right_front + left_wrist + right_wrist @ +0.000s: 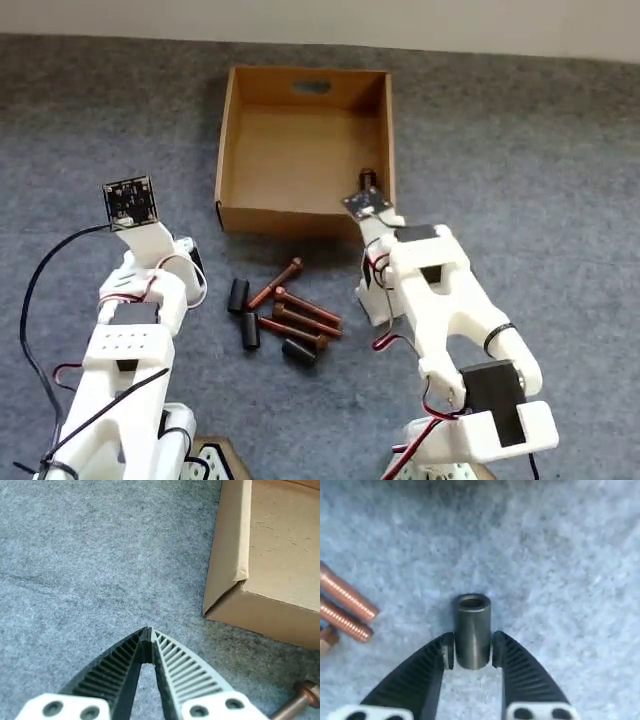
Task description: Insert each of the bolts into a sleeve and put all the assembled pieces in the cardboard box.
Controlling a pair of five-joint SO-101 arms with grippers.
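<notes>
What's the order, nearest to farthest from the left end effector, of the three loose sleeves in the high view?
1. Upper sleeve, left of the bolts, closest to the left end effector.
2. Middle sleeve, a little nearer the arms' bases.
3. Lower sleeve, at the bolts' near right end.

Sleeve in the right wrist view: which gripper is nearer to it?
Right. The right gripper has its open fingers on both sides of the sleeve; the left gripper, shut, sits over carpet beside the cardboard box corner.
</notes>
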